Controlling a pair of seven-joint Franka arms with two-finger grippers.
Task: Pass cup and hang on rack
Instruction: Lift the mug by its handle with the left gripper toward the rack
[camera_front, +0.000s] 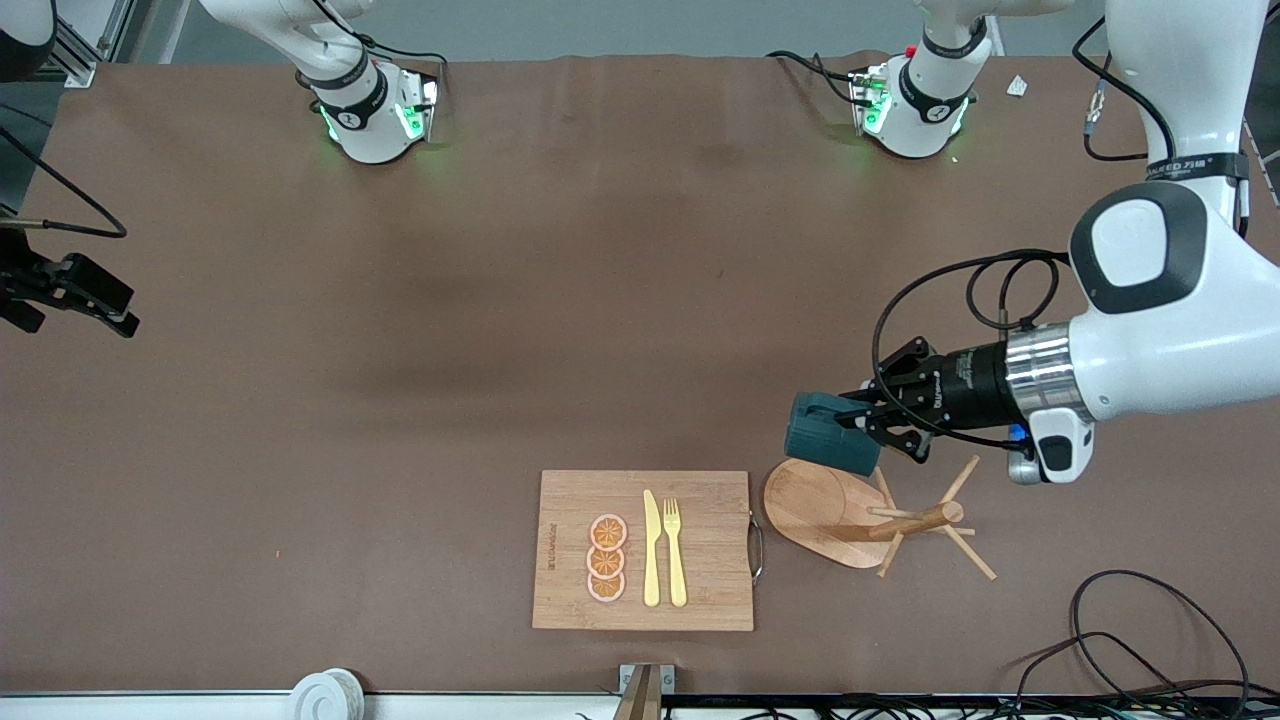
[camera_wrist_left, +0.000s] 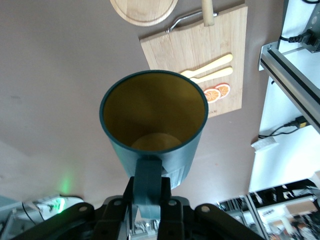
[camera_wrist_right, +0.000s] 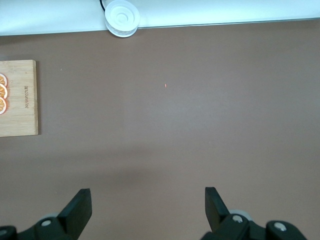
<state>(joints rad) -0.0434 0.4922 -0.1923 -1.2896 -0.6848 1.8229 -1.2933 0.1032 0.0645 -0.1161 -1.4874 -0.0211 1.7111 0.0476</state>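
My left gripper (camera_front: 866, 422) is shut on the handle of the dark teal cup (camera_front: 830, 432) and holds it on its side in the air, over the farther edge of the rack's oval base (camera_front: 815, 500). The left wrist view looks into the cup's mustard-brown inside (camera_wrist_left: 154, 120), with the gripper (camera_wrist_left: 148, 192) clamped on the handle. The wooden rack (camera_front: 915, 522), with its post and thin pegs, stands beside the cutting board toward the left arm's end; its base (camera_wrist_left: 144, 10) and post (camera_wrist_left: 207, 12) show past the cup. My right gripper (camera_front: 115, 315) is open and empty at the right arm's end of the table, also shown in its own view (camera_wrist_right: 147, 205).
A bamboo cutting board (camera_front: 700, 590) with a yellow knife (camera_front: 651, 550), a fork (camera_front: 675, 555) and orange slices (camera_front: 607, 558) lies near the front edge. A white round object (camera_front: 325, 695) sits at that edge. Black cables (camera_front: 1130, 640) lie at the left arm's front corner.
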